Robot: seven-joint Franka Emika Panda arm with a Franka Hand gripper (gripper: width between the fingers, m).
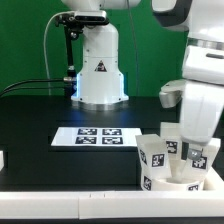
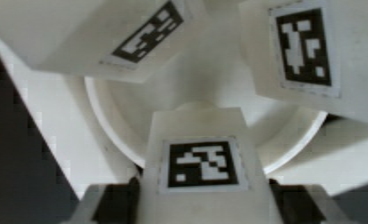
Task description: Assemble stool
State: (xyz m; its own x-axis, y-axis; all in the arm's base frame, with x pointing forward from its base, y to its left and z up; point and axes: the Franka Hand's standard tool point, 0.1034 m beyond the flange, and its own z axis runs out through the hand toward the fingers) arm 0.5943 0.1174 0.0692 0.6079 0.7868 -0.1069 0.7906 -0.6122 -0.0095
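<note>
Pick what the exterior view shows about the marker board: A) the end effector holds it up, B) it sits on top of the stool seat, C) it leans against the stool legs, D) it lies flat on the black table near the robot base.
D: the marker board lies flat on the black table, apart from the stool.

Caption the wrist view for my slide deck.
Fingers closed around a tagged stool leg standing on the round seat.
</note>
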